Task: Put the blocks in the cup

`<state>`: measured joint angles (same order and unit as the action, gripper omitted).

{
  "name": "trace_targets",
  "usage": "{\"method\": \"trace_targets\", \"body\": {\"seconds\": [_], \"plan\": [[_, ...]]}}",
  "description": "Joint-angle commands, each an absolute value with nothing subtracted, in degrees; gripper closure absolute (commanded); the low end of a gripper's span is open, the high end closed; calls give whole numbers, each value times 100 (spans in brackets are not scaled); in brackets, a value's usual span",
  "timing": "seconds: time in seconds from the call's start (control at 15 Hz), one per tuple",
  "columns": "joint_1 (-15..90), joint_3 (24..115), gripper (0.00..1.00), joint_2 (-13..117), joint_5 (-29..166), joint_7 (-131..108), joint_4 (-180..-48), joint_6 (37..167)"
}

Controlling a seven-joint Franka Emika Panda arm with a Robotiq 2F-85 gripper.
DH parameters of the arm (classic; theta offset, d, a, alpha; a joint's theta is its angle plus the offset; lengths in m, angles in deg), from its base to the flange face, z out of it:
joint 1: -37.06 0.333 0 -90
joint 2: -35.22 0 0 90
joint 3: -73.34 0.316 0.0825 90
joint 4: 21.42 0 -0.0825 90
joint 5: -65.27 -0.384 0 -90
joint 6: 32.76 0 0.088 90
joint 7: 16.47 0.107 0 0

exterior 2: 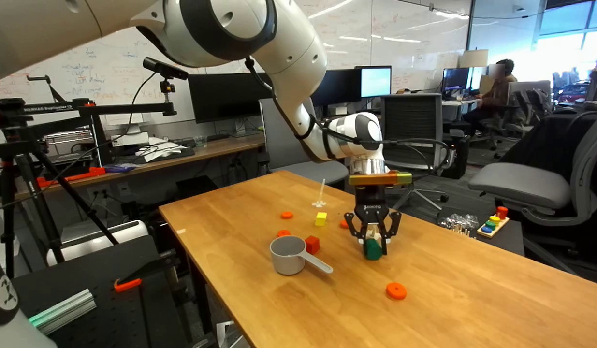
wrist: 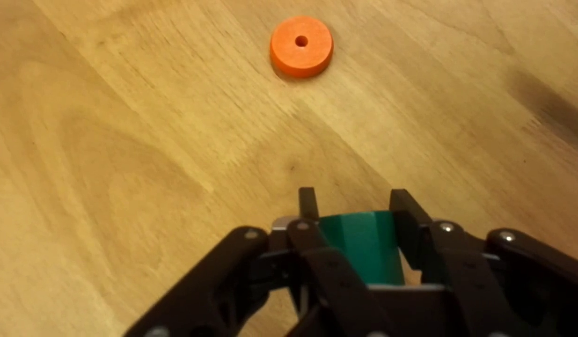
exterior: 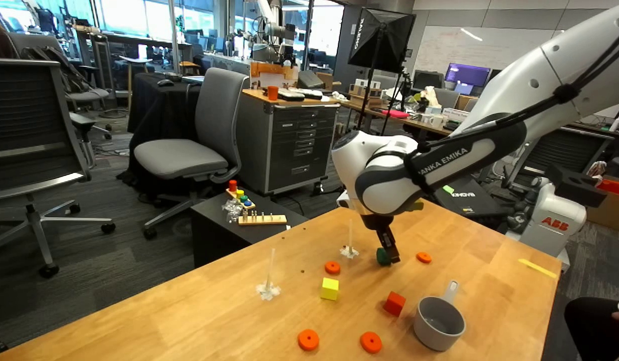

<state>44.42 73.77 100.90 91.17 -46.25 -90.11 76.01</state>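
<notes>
Claw [wrist: 354, 203] has the green block [wrist: 361, 241] pinched between its two fingers, jaws fairly narrow; I read that off my wrist view, lower right of centre. Contact of the block's underside with the table [exterior: 189, 311]: can't tell for sure, poor angle on my feeds. Grey cup [exterior: 434, 333] upright on the table, lower right of the frame in an exterior view, handle pointing to upper right. Red block [exterior: 394, 304] just left of the cup, near, small gap. Yellow block [exterior: 330, 289] further left, lower centre, well apart from the cup. Orange discs [exterior: 308, 340], four of them, flat on the table: two along the bottom edge, one just above the yellow block, one right of the claw. I also get one at top centre of my wrist view. Two thin pale rods [exterior: 270, 265] stand up from the table, left of the claw. My arm [exterior: 439, 165] reaches in from the upper right.
</notes>
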Motion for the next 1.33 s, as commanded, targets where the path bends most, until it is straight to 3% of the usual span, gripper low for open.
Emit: {"method": "trace_targets", "body": {"seconds": [0.0, 1.27], "plan": [[4482, 7354, 82, 10050, 9166, -4664, -8899, 7527], [4593, 7643, 82, 6613, 10530, -4426, -13171, 8692]]}}
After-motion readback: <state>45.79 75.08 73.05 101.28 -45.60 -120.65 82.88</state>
